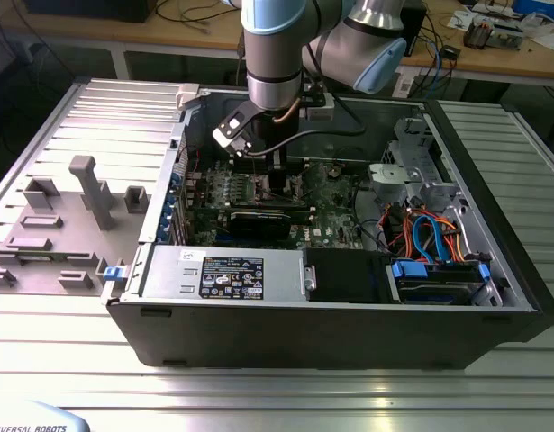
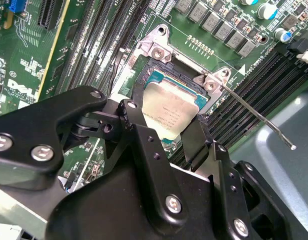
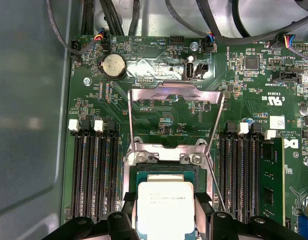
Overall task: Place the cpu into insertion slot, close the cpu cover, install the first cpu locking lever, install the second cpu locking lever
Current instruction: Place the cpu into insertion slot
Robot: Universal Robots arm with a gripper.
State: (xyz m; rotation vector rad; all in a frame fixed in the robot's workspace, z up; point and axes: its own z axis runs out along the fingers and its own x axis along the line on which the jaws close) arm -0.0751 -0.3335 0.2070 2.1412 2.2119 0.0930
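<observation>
The cpu (image 3: 165, 207) hangs just over the insertion slot (image 3: 164, 172), pinched at two opposite edges by the black fingers (image 2: 127, 112) of the end effector (image 2: 164, 122). Beyond the slot, the cpu cover (image 3: 176, 91) stands flipped open, and a locking lever (image 2: 256, 116) juts out beside it. The green motherboard (image 3: 159, 55) lies inside an open computer case (image 1: 258, 342) on the ribbed metal table (image 1: 258, 396).

The chip (image 3: 165, 207) has a pale, satin metal top; its cover (image 3: 176, 95) is shiny bare sheet metal. The gripper (image 2: 166, 130) looks matt black, possibly plastic. The worktop (image 1: 277, 396) is ribbed metal.
</observation>
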